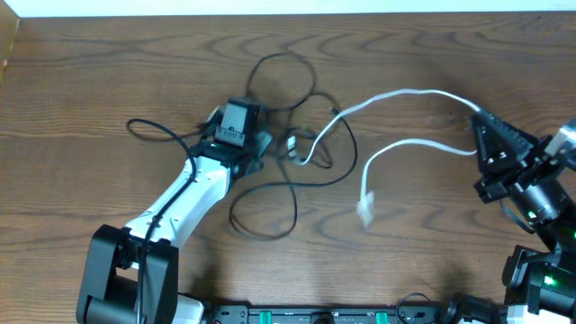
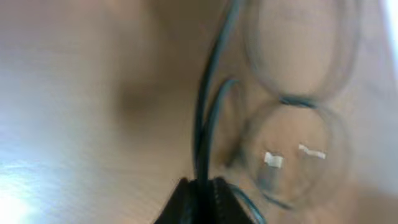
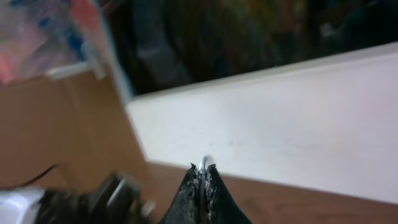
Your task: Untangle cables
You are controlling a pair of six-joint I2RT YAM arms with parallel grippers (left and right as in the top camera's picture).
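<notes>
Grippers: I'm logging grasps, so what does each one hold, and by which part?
The left gripper is shut on a black cable, along its cord; the right gripper on the white cable, at the bend midway along its cord.

The left arm [image 1: 202, 189] is a rounded white link with a thin black wire [image 1: 171, 205] running along its top, set on a black boxy base [image 1: 117, 279]. Its wrist is a black block [image 1: 238, 121] with a small pale label. The left claw [image 2: 200, 186] shows as two dark fingers tapering to a blunt tip. The right arm [image 1: 540, 193] is black all over, with a grey cylinder [image 1: 564, 135] by the wrist and a green light [image 1: 546, 282] low down. The right claw [image 3: 204, 173] has black wedge-shaped fingers, flecked pale along their inner edges
</notes>
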